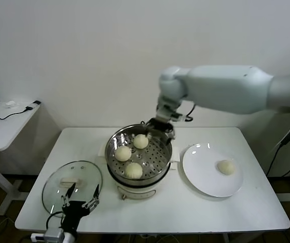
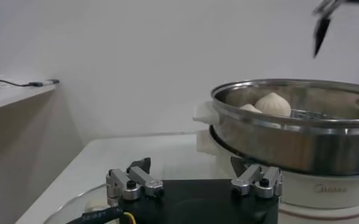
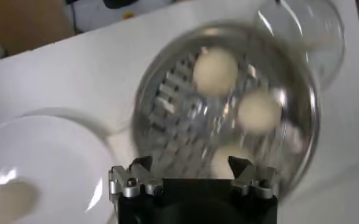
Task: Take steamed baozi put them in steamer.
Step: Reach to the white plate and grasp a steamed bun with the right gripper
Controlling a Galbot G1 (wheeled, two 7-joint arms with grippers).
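The steel steamer (image 1: 109, 152) stands mid-table on its white base. Three cream-white baozi lie on its perforated tray: one at the far side (image 1: 140, 141), one at the left (image 1: 123, 153), one at the front (image 1: 133, 170). A fourth baozi (image 1: 226, 167) lies on the white plate (image 1: 200, 174) to the right. My right gripper (image 1: 163, 125) hovers over the steamer's far rim, open and empty. In the right wrist view (image 3: 191, 167) it looks down on the steamer (image 3: 144, 97) and its buns (image 3: 216, 70). My left gripper (image 1: 82, 196) is open and empty, low at the front left.
The round glass lid (image 1: 72, 185) with a white handle lies flat on the table left of the steamer, under my left gripper. A side table (image 1: 5, 124) with a cable stands at the far left. A wall stands behind the table.
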